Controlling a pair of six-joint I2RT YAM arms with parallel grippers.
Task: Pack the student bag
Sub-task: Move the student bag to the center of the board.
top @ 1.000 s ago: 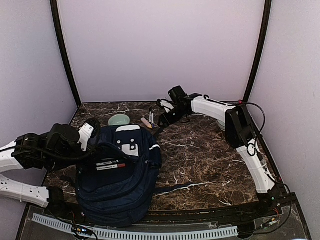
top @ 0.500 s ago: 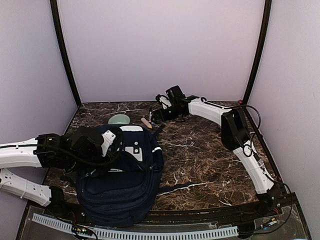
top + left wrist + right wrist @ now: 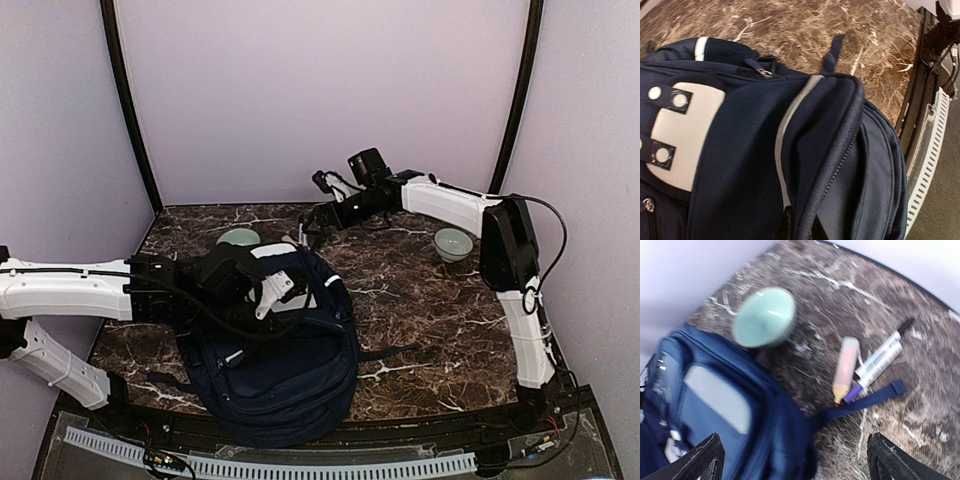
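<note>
The student bag [image 3: 285,345], navy with white stripes and a white slotted patch [image 3: 677,127], lies on the marble table at front left. My left gripper [image 3: 268,292] reaches over its top. In the left wrist view my left gripper [image 3: 801,227] is shut on the bag's zipper edge [image 3: 840,160], with dark fingertips [image 3: 784,223] on either side of the fabric. My right gripper [image 3: 313,222] hovers above the bag's far end. In the right wrist view my right gripper [image 3: 800,465] is wide open and empty above the bag [image 3: 740,430] and its strap [image 3: 865,399].
A pale green bowl [image 3: 764,317] sits just behind the bag, also in the top view [image 3: 238,237]. An orange-yellow highlighter [image 3: 845,369] and two white markers [image 3: 881,359] lie beside it. A second bowl [image 3: 453,243] stands at the right. A slotted white rail [image 3: 927,165] runs along the near edge.
My left arm has swung right across the bag, and the bag has shifted right and turned. My right arm has lifted and straightened, uncovering the bowl at the right.
</note>
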